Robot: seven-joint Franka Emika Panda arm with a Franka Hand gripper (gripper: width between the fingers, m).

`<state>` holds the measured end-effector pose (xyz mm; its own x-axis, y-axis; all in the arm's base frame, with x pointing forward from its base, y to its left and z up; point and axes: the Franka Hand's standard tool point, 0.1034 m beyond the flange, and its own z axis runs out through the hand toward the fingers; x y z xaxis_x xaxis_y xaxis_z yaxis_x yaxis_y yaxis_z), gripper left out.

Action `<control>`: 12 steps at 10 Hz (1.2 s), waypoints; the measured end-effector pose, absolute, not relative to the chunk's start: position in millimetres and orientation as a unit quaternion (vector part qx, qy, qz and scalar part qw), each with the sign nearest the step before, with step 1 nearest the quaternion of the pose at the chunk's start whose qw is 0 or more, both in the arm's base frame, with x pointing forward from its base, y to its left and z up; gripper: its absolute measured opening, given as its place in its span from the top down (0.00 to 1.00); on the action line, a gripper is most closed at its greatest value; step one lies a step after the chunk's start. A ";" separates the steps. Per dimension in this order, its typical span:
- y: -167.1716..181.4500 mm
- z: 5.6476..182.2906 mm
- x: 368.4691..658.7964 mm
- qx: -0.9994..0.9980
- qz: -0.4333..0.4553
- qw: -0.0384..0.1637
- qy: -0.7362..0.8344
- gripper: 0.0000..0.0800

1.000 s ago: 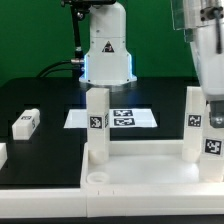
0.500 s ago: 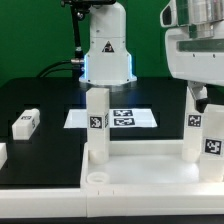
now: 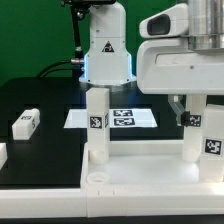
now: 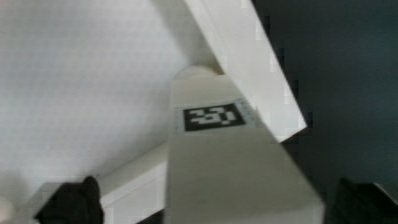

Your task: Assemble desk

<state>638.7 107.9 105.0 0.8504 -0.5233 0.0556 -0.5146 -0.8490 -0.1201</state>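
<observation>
Desk panel lies flat on the black counter, close to the camera, rim up, corner sockets facing upward so legs can drop in from above. Three legs stand upright in it: one at the exterior view's left, two at the exterior view's right, each with a square tag on its side. An open socket shows in front of the left-hand leg, not yet filled.

A loose leg lies on its side on the counter, well apart at the exterior view's left. Likely the next part to fetch.

Marker board flat behind the panel, in front of the robot base.

Tool sits just above a right-hand leg; the arm's body blocks the contact in the exterior view. Wrist view shows two dark fingertips spread well apart with the tagged leg top between them: tool open, holding nothing. The leg stands by its socket alone, so seating looks done, though how deep it sits cannot be told.
</observation>
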 end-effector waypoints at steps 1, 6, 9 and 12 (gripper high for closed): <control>107.0 104.9 638.7 -0.959 -0.043 0.051 0.275 0.32; 106.0 105.6 638.4 -0.881 -0.029 0.058 0.468 0.64; 107.2 104.6 637.6 -0.750 -0.006 0.078 0.656 0.64; 106.9 105.0 638.2 -0.670 0.009 0.085 0.737 0.64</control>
<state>638.2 106.9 105.0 -0.0872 -0.9868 -0.1366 -0.9897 0.1014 -0.1009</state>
